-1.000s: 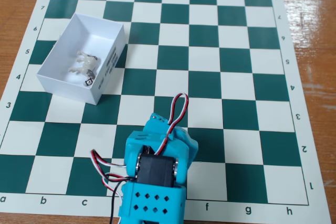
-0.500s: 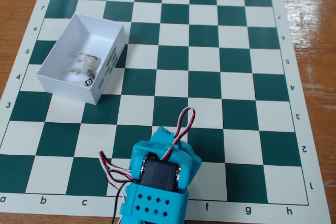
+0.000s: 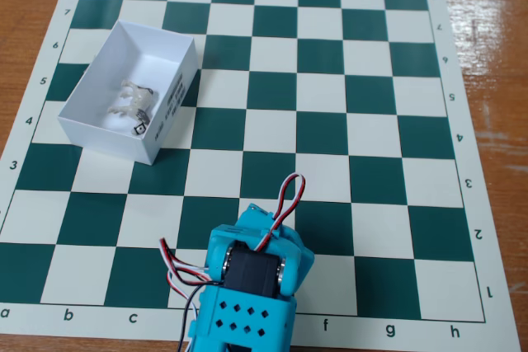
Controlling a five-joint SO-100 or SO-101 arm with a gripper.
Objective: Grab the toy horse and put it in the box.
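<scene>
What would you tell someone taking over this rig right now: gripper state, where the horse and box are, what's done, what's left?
Gripper: not visible in the fixed view; only the blue arm body shows, folded low at the bottom edge of the chessboard, so its state cannot be read.
Toy horse: inside the box, near the wall with the black print.
Box: upper left of the board, well apart from the arm.
Done: the horse is in the box.
Left: nothing for the placement; perhaps just confirm the arm is parked.

The chessboard border shows letters a–h, numbers 1–8.
</scene>
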